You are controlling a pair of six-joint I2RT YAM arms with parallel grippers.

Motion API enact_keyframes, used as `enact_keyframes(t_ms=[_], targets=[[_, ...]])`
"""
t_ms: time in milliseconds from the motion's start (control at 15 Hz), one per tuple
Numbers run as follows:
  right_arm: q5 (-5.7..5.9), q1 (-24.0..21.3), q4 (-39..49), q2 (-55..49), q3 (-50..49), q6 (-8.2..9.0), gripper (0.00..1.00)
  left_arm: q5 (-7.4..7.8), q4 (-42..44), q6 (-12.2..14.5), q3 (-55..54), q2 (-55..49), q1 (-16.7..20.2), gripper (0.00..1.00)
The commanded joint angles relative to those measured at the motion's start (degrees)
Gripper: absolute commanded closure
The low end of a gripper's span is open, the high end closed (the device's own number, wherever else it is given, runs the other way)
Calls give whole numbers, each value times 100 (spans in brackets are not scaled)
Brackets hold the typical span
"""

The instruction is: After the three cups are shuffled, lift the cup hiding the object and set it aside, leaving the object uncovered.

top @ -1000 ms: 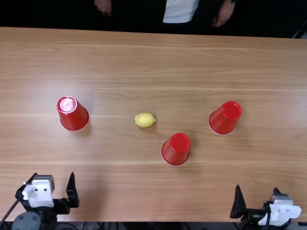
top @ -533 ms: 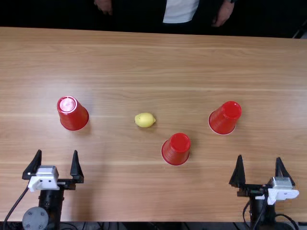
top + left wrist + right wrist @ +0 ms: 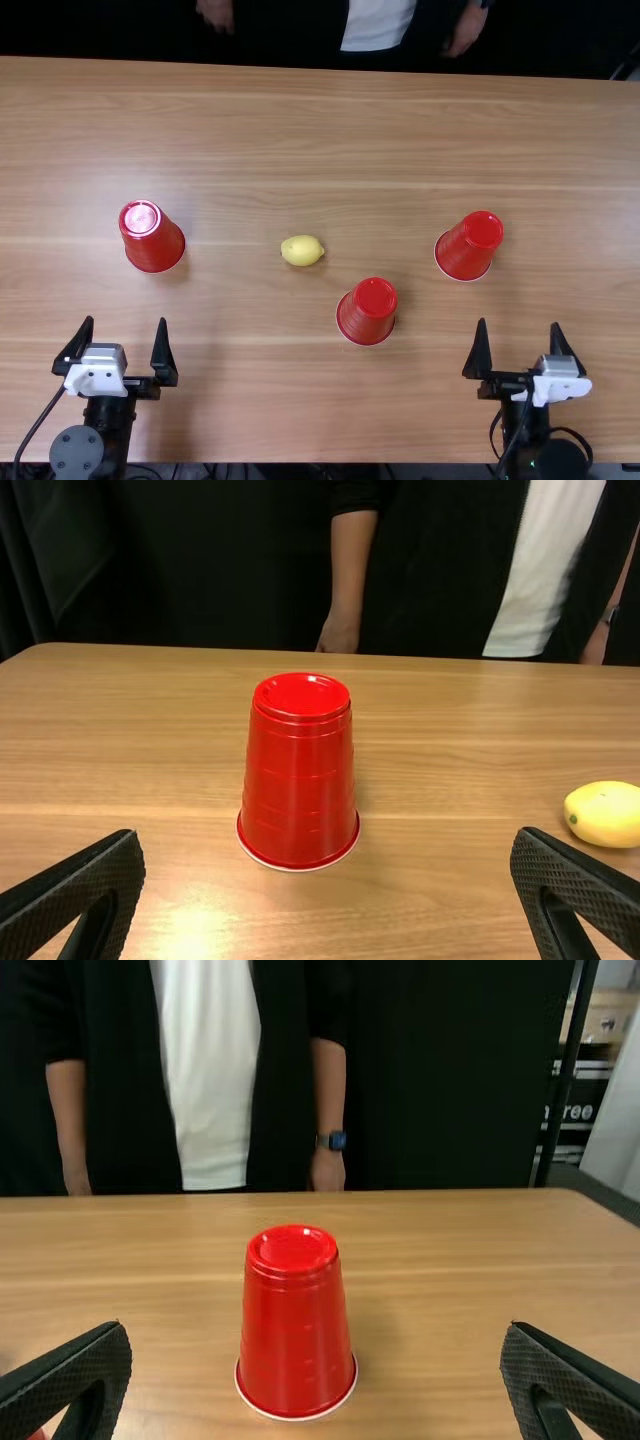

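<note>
Left end effector [image 3: 124, 326]: open, fingers [image 3: 85, 885] spread wide, nothing held. It sits low over the desk [image 3: 320, 120], by the near edge on the left side.

Left cup [image 3: 151, 236]: red, upside down, rim flat on the desk. Straight ahead of the left end effector, well apart from it.

Lemon [image 3: 302, 250]: small, yellow, lying uncovered on bare desk. It's between the left cup and the middle cup, touching neither.

Middle cup [image 3: 367, 311]: red, upside down. Just right of the lemon and closer to the near edge; near it, with a visible gap.

Right cup [image 3: 469, 245]: red, upside down, thin white rim edge showing at the base. Farther right, about level with the lemon.

Right end effector [image 3: 518, 326]: also open, fingers [image 3: 75, 1375] wide apart, empty. It's by the near edge on the right side, with the right cup ahead of it and slightly to its left.

All three cups stand apart from each other and from both end effectors.
</note>
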Motion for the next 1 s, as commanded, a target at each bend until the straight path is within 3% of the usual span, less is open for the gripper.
enact_keyframes(t_ms=[0, 933], targets=[[-6, -12, 19, -36, -20, 12, 0, 13, -175, -29, -32, -62, -60, 0], [5, -21, 19, -36, -38, 12, 0, 77, -143, -8, -32, -62, -60, 0]])
